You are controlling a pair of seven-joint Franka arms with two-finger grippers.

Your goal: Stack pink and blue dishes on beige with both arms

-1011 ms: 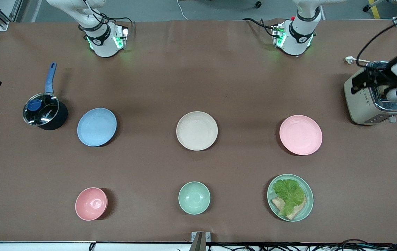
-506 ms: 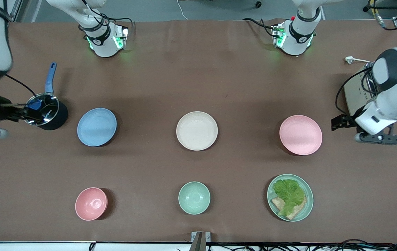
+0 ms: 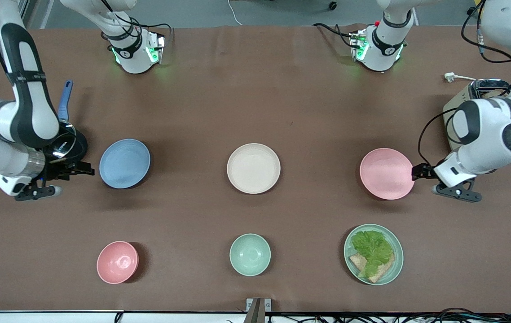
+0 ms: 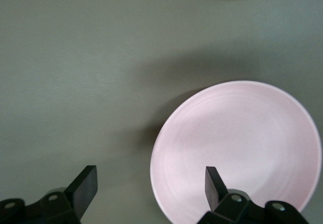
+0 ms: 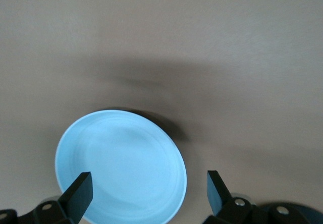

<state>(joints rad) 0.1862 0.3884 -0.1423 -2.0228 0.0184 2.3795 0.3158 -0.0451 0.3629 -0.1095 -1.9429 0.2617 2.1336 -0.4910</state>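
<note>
Beige plate [image 3: 253, 168] is seen bare at the table's middle, nothing stacked on it, so no part of the stacking is judged done; both lifts and both placements are left.

With the beige plate taken as the clock's centre in the front view, the pink plate [image 3: 386, 173] lies at 3 o'clock and the blue plate [image 3: 125, 163] at 9 o'clock, each well apart from it and each flat on the table [image 3: 255, 98].

Left gripper [image 3: 417, 172] is held low just at the pink plate's rim, on the side toward the left arm's end of the table; in the left wrist view its fingers [image 4: 214, 184] are spread wide, with one over the plate [image 4: 237, 151] and nothing pinched. Right gripper [image 3: 85, 168] is placed just beside the blue plate, near the pot [image 3: 69, 144]; its fingers [image 5: 215, 188] are likewise spread wide, nothing held.

As for containers: a pink bowl [image 3: 117, 262] at 8 o'clock and a green bowl [image 3: 250, 254] at 6 o'clock are seen empty. Lettuce and bread are held on a green plate [image 3: 394, 265] at 4 o'clock. A glass lid covers the pot. A toaster [image 3: 455, 110] stands at 2 o'clock.
</note>
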